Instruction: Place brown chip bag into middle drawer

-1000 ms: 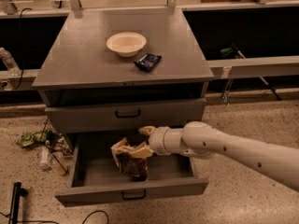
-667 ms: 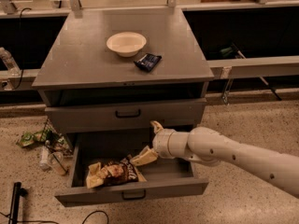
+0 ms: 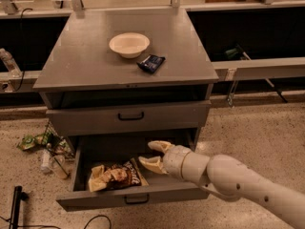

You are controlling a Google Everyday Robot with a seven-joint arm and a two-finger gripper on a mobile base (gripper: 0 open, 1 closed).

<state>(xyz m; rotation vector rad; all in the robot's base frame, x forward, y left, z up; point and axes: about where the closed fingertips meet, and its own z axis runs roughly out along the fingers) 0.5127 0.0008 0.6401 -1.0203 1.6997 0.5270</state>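
Risk first: the brown chip bag is lying flat in the tray of the middle drawer, left of centre, with its right edge just beside the lower fingertip of the gripper. If the arm is pulled out low or sideways, that fingertip is likely to snag the soft foil and drag the bag up or over the front wall. The arm is also crossing the drawer's right front corner, so a careless lift is risking a knock on the upper drawer front. The drawer is standing pulled out, and the bag is probably sitting low enough not to jam on closing.

The fingers are about half open, gripping nothing, hovering over the tray right of the bag. The lower one is near or barely touching the bag's edge; can't tell which. The bowl and small dark packet are sitting on the cabinet top, well apart from this.
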